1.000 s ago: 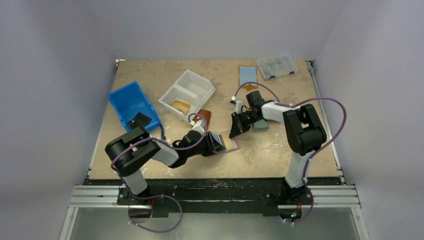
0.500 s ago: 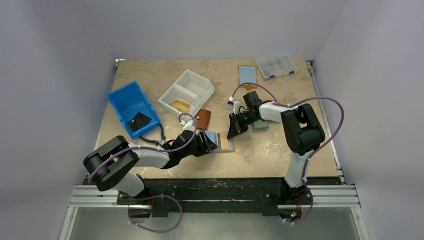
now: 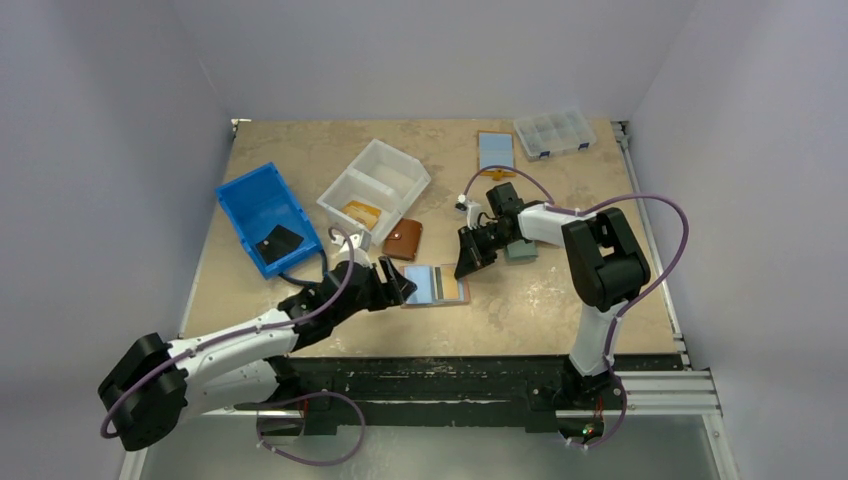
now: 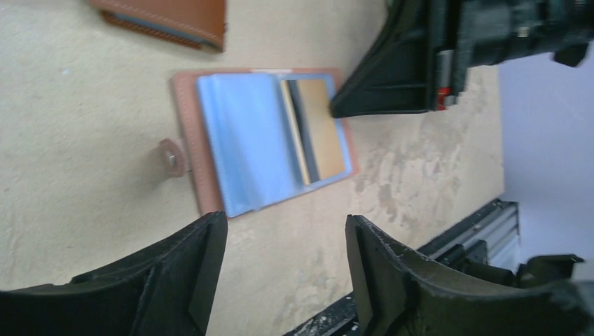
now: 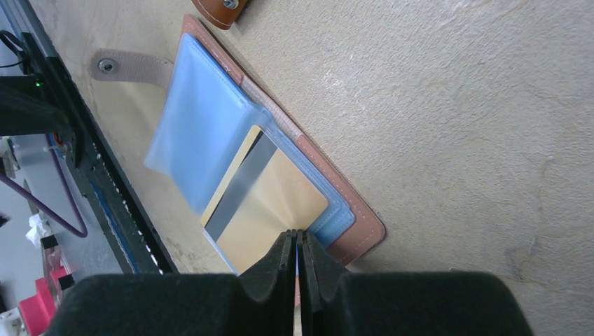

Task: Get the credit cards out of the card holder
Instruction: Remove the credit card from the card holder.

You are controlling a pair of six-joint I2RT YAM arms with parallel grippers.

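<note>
Beige mottled tabletop [image 3: 560, 300] carries the brown card holder [image 3: 436, 285], lying open and flat, with its light-blue sleeves [image 4: 242, 150] fanned on one half. A gold credit card [image 5: 270, 203] with a dark stripe is tucked into the sleeve on the holder's other half. Near the holder but apart from it, the left gripper [image 4: 284, 241] hangs with fingers spread wide, while the right gripper [image 5: 297, 241] has its fingers pressed together at the holder's gold-card edge; whether they pinch anything cannot be told.
</note>
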